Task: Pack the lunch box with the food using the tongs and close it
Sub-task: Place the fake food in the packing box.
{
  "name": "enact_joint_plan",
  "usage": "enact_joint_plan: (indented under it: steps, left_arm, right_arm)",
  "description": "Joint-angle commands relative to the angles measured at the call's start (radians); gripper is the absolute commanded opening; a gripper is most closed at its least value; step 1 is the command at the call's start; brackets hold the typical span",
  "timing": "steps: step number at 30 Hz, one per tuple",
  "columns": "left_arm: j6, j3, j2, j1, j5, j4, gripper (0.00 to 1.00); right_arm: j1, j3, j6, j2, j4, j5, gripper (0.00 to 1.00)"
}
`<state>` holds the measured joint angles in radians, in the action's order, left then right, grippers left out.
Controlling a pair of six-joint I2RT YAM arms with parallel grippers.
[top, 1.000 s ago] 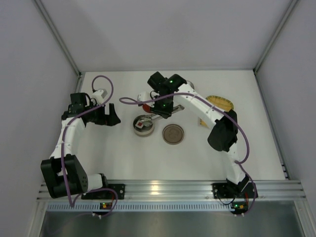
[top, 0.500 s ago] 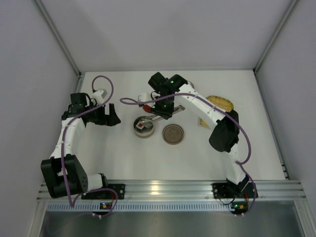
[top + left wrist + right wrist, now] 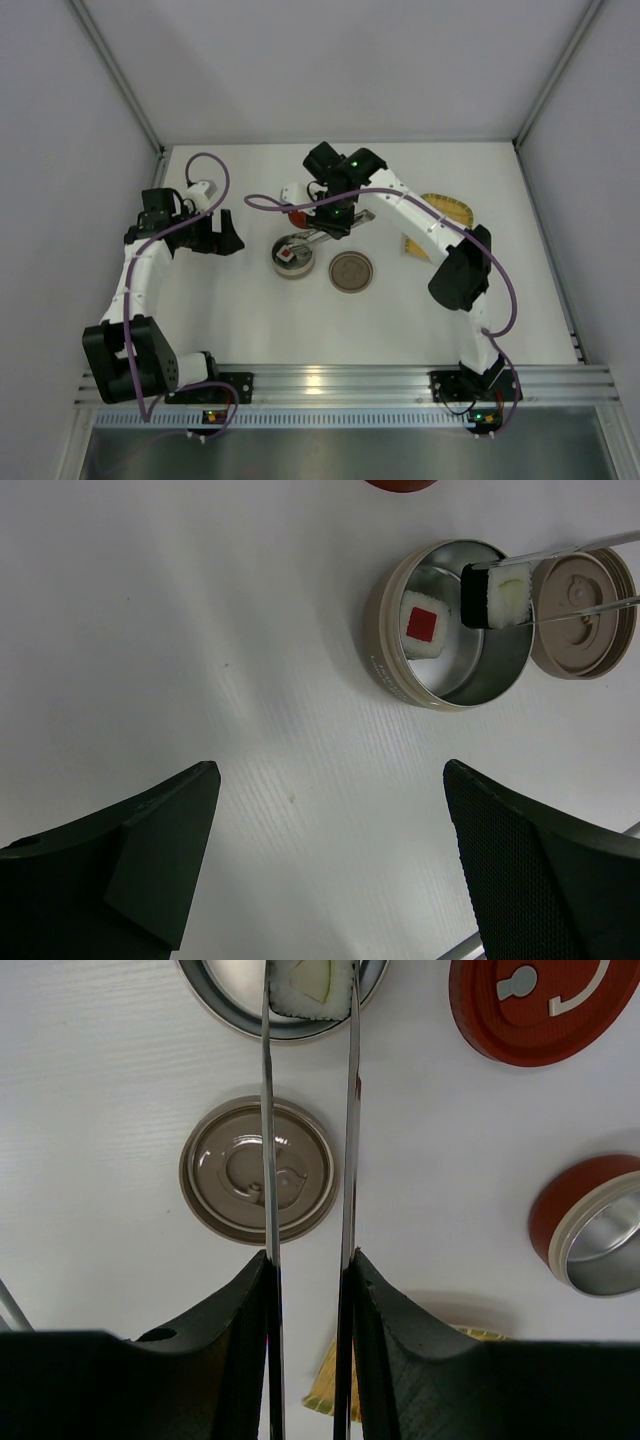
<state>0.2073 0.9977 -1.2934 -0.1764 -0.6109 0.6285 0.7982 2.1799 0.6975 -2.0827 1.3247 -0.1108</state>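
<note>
From above, the left fingers (image 3: 228, 236) are spread wide over bare white worktop (image 3: 230, 310), well apart from everything else. The right fingers (image 3: 332, 220) are narrowed on the handle end of slim silver tongs (image 3: 312, 238). The tongs reach down to an open beige lunch tin (image 3: 276, 262). A brown lid (image 3: 351, 271) lies just beside that tin. A red round thing (image 3: 296, 216) shows partly under the right arm, and a yellow woven mat (image 3: 446, 209) lies farther right.

In the left wrist view, both dark left fingers (image 3: 150, 850) stand far apart with nothing between them. Beyond them sits the beige lunch tin (image 3: 385, 670), its inside bright metal. Inside it lies a white sushi piece with a red square centre (image 3: 424, 627). The two thin arms of the tongs (image 3: 575, 552) pinch a sushi roll with a black wrap and pale filling (image 3: 497, 595). It is over the tin's edge on the side towards the brown lid (image 3: 590, 630). Whether it touches the tin cannot be told.

In the right wrist view, the right fingers (image 3: 225, 1340) press the tongs (image 3: 268, 1160) from both sides, keeping the arms nearly parallel. At the tips sits the sushi roll (image 3: 308, 988), white rice with a pale green middle, over the tin's rim (image 3: 225, 1012). The brown lid (image 3: 230, 1175) lies under the tong arms. A red lid with a white mark (image 3: 540, 1010) and an open red tin (image 3: 590, 1235) lie to the right. A corner of the yellow woven mat (image 3: 325, 1388) shows between the fingers.
</note>
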Motion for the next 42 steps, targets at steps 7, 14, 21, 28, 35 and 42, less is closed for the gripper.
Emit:
enact_joint_plan:
  steps: [7, 14, 21, 28, 35, 42]
  left_arm:
    - [-0.011, -0.001, 0.022, -0.006, -0.030, -0.036, 0.98]
    - [-0.013, 0.001, 0.022, -0.006, -0.033, -0.039, 0.98]
    - [-0.013, -0.002, 0.023, -0.006, -0.032, -0.036, 0.98]
    - [-0.014, -0.002, 0.026, -0.006, -0.033, -0.036, 0.98]
    - [-0.014, -0.001, 0.028, -0.006, -0.035, -0.036, 0.98]
    - [-0.017, 0.001, 0.032, -0.006, -0.038, -0.036, 0.98]
  right_arm:
    - [0.033, -0.014, 0.016, 0.078, 0.182, -0.024, 0.20]
    - [0.038, -0.049, 0.028, 0.081, 0.182, -0.010, 0.20]
    - [0.044, -0.052, 0.031, 0.087, 0.182, 0.000, 0.26]
    - [0.045, -0.049, 0.028, 0.093, 0.182, 0.008, 0.40]
    - [0.045, -0.039, 0.025, 0.098, 0.182, 0.003, 0.52]
    - [0.038, 0.064, 0.005, 0.101, 0.180, -0.050, 0.44]
